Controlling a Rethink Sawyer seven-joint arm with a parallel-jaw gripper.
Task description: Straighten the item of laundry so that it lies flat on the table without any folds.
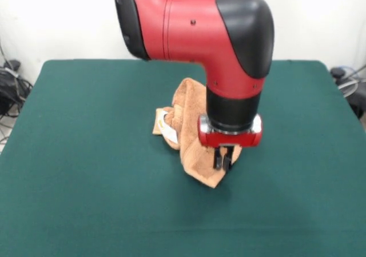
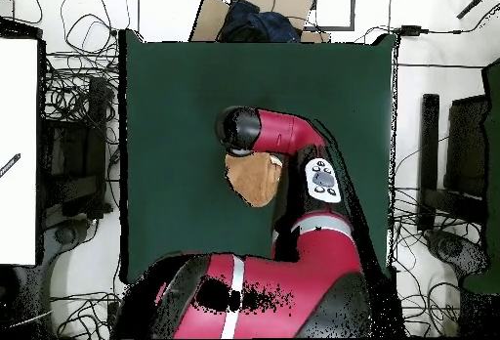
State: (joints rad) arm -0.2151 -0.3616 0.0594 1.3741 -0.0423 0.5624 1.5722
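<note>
Orange-tan towel [image 1: 191,132] bunched under gripper [image 1: 223,157]

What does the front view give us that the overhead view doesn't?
Front view only: the gripper down at the towel's near end, and a small white label on the crumpled side. Whether the gripper is open or shut can't be told.

Overhead view only: the whole outline of the table, tangled cables and other gear on the floor around it, and the arm covering one side of the towel.

Both: the towel bunched and folded near the middle of the green table, not flat, with the red and black arm over it.
</note>
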